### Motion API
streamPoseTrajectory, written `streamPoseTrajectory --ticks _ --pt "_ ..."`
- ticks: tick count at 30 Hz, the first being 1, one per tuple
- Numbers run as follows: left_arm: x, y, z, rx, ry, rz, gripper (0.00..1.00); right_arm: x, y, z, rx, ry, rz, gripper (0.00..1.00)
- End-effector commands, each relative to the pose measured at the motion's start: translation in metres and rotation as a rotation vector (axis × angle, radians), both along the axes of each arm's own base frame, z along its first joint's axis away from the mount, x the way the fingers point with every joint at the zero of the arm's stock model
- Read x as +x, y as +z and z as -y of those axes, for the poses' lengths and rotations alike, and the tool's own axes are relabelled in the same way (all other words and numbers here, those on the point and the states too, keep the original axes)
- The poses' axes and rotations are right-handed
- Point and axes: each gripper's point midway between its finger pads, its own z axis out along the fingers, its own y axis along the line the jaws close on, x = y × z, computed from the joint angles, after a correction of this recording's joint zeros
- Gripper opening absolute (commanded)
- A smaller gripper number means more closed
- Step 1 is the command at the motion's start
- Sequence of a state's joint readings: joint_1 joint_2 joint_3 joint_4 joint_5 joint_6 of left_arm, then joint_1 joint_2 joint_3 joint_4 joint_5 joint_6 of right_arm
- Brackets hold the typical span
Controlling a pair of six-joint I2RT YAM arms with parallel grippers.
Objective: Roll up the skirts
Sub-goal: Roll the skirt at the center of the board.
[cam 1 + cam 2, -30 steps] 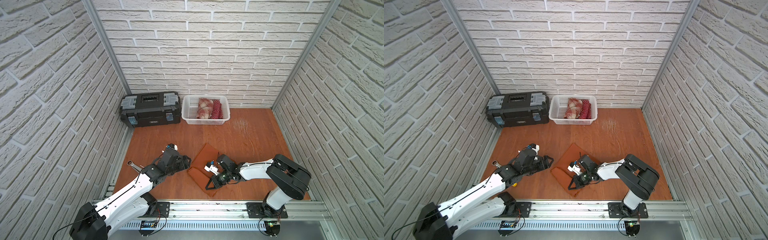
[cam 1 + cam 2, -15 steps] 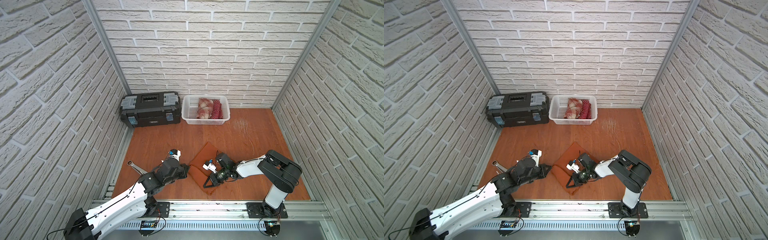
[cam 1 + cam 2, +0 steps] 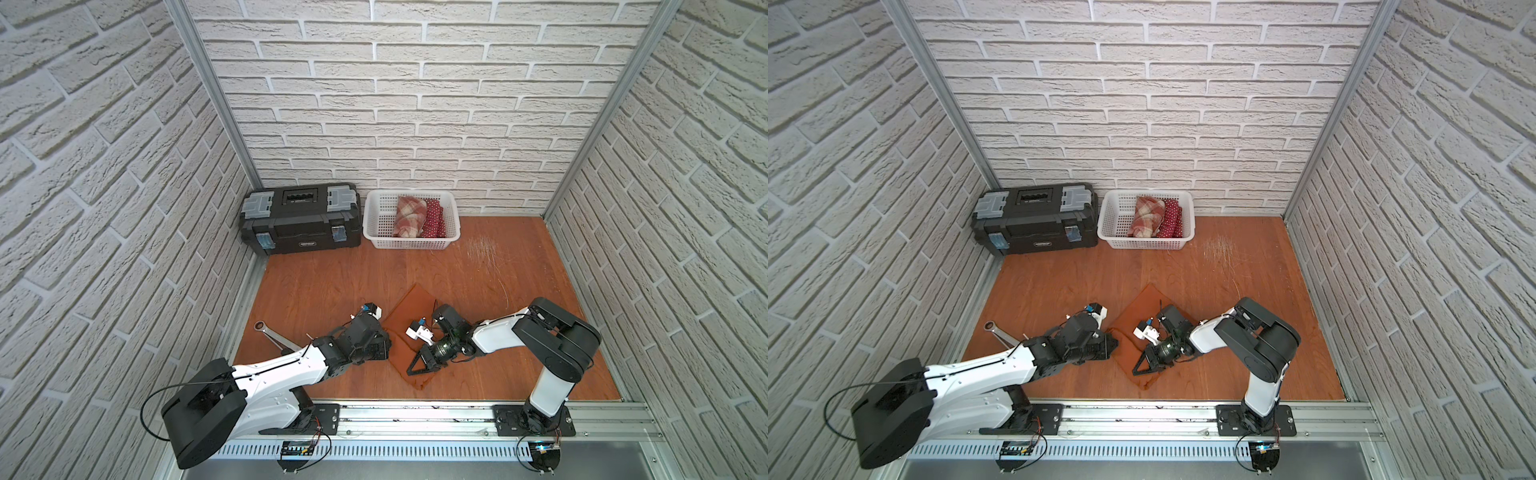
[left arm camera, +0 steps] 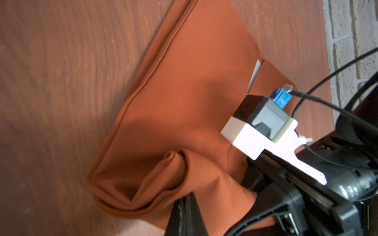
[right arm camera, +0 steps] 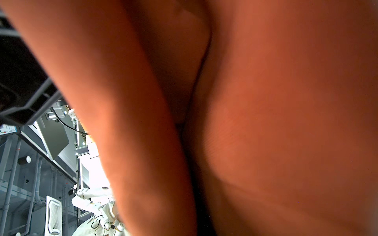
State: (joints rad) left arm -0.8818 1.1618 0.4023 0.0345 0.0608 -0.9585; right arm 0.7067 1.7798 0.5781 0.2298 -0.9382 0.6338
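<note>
The rust-orange skirt (image 3: 409, 307) (image 3: 1140, 305) lies flat on the wooden floor near the front, one corner pointing at the back wall. My left gripper (image 3: 384, 347) (image 3: 1113, 347) is shut on its left edge, where the cloth bunches into folds (image 4: 163, 183) against a black finger (image 4: 188, 214). My right gripper (image 3: 415, 368) (image 3: 1140, 370) lies low on the skirt's front part, turned over. Orange cloth (image 5: 266, 102) fills the right wrist view and hides its jaws. The plaid skirt (image 3: 409, 216) and the polka-dot skirt (image 3: 434, 218) sit rolled in the basket.
The white lattice basket (image 3: 409, 245) stands against the back wall, with a black toolbox (image 3: 301, 222) to its left. A metal wrench (image 3: 272, 332) lies on the floor beside my left arm. Brick walls close three sides, and a rail runs along the front.
My left arm has swung right to the skirt's left edge and its gripper has shut on the cloth. The right gripper has stayed on the skirt, shifting only slightly.
</note>
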Motion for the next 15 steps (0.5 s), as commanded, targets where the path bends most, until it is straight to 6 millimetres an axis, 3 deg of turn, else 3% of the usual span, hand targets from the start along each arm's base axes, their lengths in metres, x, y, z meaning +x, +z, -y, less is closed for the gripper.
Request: streamPoseTrajectory --ticks 1,6,9,15 --pt "0.019 0.026 0.026 -0.086 -0.031 0.104 0.0 0.004 -0.04 0.024 -0.172 -0.074 -0.001 0.02" --pt "0.023 0.007 0.03 -0.06 -0.038 0.077 0.0 0.003 -0.042 0.028 -0.201 -0.086 -0.011 0.02" --pt "0.025 -0.012 0.025 -0.028 -0.018 0.037 0.0 0.003 -0.042 0.032 -0.228 -0.097 -0.013 0.14" --pt "0.025 -0.056 0.016 -0.015 0.026 -0.077 0.0 0.005 -0.027 0.038 -0.259 -0.123 0.032 0.29"
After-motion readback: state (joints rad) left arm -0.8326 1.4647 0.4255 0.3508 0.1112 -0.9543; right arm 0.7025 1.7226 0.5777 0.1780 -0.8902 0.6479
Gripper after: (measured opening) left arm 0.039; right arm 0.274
